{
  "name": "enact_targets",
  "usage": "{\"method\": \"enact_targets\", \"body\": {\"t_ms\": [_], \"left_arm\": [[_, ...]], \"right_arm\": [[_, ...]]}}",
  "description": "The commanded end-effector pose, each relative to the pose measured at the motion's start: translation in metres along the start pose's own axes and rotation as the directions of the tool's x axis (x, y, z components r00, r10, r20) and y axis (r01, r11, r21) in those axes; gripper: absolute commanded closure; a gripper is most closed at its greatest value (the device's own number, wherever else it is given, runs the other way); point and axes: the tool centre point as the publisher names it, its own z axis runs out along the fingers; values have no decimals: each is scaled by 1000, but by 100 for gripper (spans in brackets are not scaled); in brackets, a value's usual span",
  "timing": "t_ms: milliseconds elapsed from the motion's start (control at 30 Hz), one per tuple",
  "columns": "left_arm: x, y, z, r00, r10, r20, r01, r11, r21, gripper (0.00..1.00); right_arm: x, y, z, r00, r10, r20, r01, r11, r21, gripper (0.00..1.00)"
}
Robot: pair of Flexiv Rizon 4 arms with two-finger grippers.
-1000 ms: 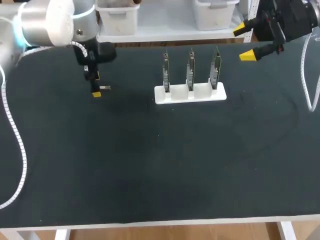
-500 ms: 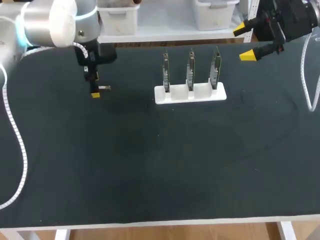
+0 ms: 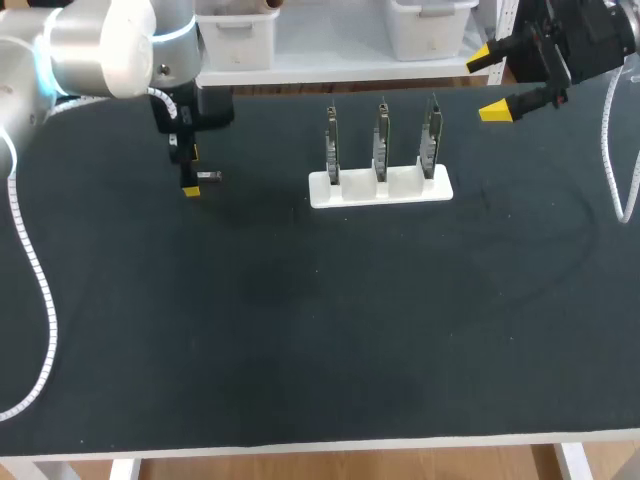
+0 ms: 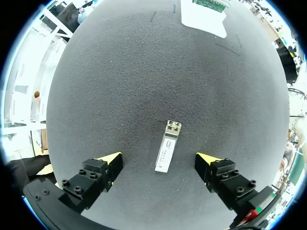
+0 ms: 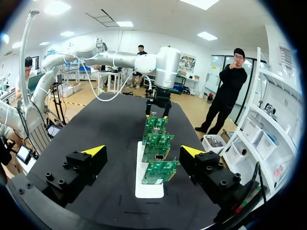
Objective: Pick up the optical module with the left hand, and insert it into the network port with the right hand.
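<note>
The optical module [image 4: 167, 152], a small silver metal block, lies flat on the black table mat between the open fingers of my left gripper [image 4: 159, 162], untouched by either yellow tip. From above, the module [image 3: 209, 176] shows just beside the left gripper [image 3: 190, 170] at the table's far left. My right gripper [image 3: 487, 82] hangs open and empty above the far right corner. Ahead of the right gripper [image 5: 143, 154], three green circuit boards [image 5: 157, 156] stand upright in a white holder [image 3: 381, 186]; their network ports can be made out.
The black mat [image 3: 320, 320] covers the table. A white cable [image 3: 30, 270] trails along the left side, another loops at the right edge [image 3: 620, 170].
The left arm has shifted slightly over the module; the module and the right arm have stayed in place.
</note>
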Motion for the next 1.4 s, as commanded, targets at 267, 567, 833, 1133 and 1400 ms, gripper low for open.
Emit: {"method": "enact_targets", "body": {"t_ms": [267, 567, 833, 1133, 1400], "left_arm": [[-3, 10, 2, 1000, 26, 14, -29, 939, 342, 0], [-3, 10, 2, 1000, 26, 14, -29, 939, 342, 0], [-3, 10, 2, 1000, 26, 14, -29, 939, 342, 100], [-3, 10, 2, 1000, 26, 14, -29, 939, 342, 100], [-3, 10, 2, 1000, 26, 14, -29, 939, 342, 100]], "right_arm": [[-1, 2, 0, 1000, 0, -2, 0, 1000, 3, 0], [-1, 2, 0, 1000, 0, -2, 0, 1000, 3, 0], [-1, 2, 0, 1000, 0, -2, 0, 1000, 3, 0], [-1, 2, 0, 1000, 0, -2, 0, 1000, 3, 0], [-1, 2, 0, 1000, 0, -2, 0, 1000, 3, 0]]}}
